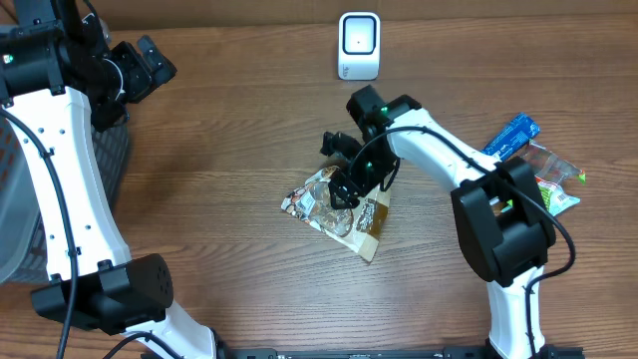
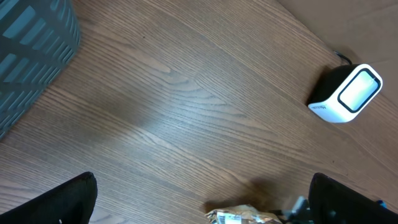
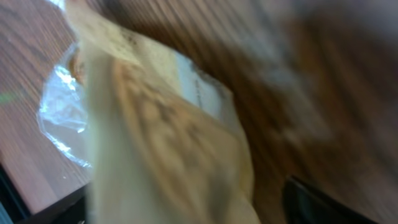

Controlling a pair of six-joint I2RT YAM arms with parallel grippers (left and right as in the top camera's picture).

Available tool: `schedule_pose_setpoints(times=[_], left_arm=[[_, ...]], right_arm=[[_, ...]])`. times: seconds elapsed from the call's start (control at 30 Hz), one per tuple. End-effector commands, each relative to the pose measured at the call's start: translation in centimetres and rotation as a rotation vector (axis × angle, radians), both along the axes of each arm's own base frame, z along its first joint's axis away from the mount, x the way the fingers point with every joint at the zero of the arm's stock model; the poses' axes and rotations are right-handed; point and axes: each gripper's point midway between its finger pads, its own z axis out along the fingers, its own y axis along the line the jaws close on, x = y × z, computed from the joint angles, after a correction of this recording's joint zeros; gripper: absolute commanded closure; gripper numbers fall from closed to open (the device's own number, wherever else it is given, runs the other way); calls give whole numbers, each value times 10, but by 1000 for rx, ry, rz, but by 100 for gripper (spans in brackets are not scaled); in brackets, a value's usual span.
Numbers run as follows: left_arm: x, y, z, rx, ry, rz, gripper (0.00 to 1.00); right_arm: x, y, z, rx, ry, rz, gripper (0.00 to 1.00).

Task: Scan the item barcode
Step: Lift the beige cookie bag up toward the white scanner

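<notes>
Well, nearest to us, in the middle of the bench (image 1: 229, 130), lies the snack packet (image 1: 329, 204), the thing to be scanned. It lies flat and crinkly. Its long side runs left to right, with the right end a bit nearer. The right claw (image 1: 347, 179) is right over its far edge, so the right arm is much the nearer one. In the right wrist view the packet fills the picture between the claw's two fingers (image 3: 323, 199), which stand wide apart. It is all blurry there, so I cannot tell if the claw is pinching the packet or only sitting open around it. A little farther, off to the right, is a small heap of other packets (image 1: 538, 165). On the far left, the left claw (image 1: 150, 62) hangs wide open near the grey basket (image 1: 110, 160), holding nothing, well apart from the packet. Farthest of all is the white scanner (image 1: 359, 45), almost straight beyond the packet. I think the packet must next go up and away toward that scanner. I can see its barcode label already.
</notes>
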Motion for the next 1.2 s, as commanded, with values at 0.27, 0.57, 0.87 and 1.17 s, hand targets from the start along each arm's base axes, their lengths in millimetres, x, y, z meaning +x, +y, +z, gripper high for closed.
schedule_pose_setpoints(times=[0.27,0.57,0.87,1.17], left_arm=[[1,-4,8,-8,-22,1,0],[1,-4,8,-8,-22,2,0],[1,-4,8,-8,-22,2,0],[1,-4,8,-8,-22,2,0]], right_arm=[[-27,12,-5,-20,119,-56,96],[-5,22,37,168,204,-224,96],[35,-23,221,713,-250,-43,96],[21,-37,289,815,-473,36,96]])
